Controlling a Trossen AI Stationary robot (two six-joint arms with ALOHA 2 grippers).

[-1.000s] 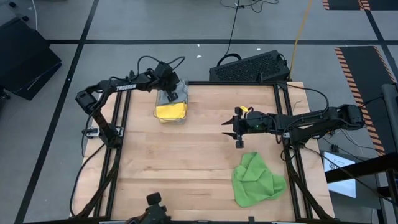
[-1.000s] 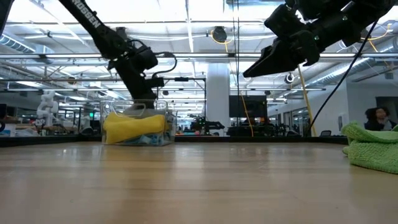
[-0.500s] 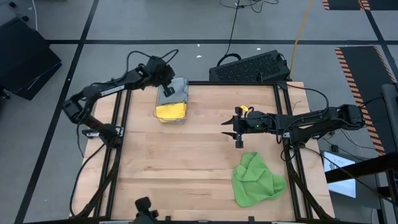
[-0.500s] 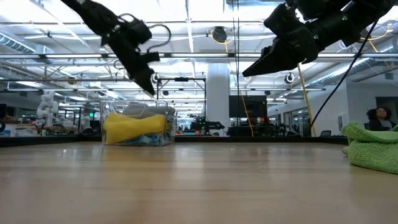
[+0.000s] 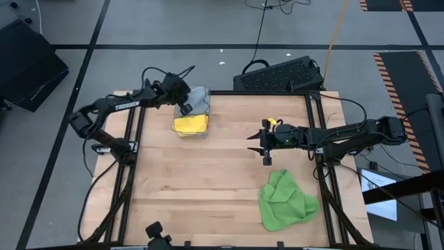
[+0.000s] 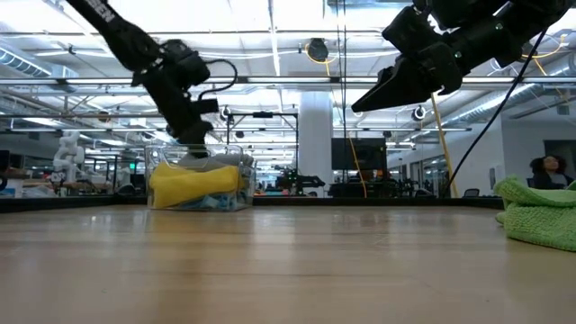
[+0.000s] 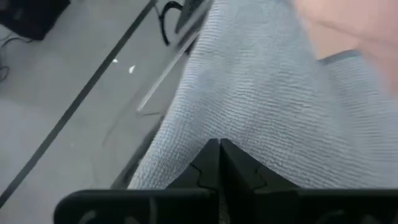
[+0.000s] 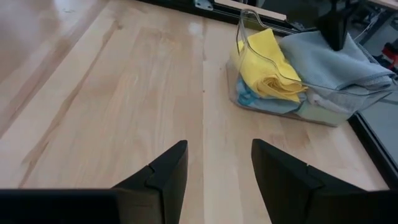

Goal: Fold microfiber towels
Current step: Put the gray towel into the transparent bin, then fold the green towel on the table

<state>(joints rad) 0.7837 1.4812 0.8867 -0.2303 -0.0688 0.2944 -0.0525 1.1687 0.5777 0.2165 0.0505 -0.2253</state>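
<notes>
Left wrist view: the left gripper [image 7: 219, 148] is pressed shut, its jaws pinching a fold of the grey towel [image 7: 261, 93] atop the bin [image 5: 198, 111]. It should be lifted slowly, grip kept. The right gripper [image 5: 266, 144] is held spread, well apart.

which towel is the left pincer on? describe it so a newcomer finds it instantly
Start at the clear plastic bin at the table's far left edge. Two towels show on top of its contents: a yellow towel on the near side and a grey towel on the far side. The left pincer is shut, its tips down at the grey one, the only grey cloth visible; the bright green towel lies loose on the table.
</notes>
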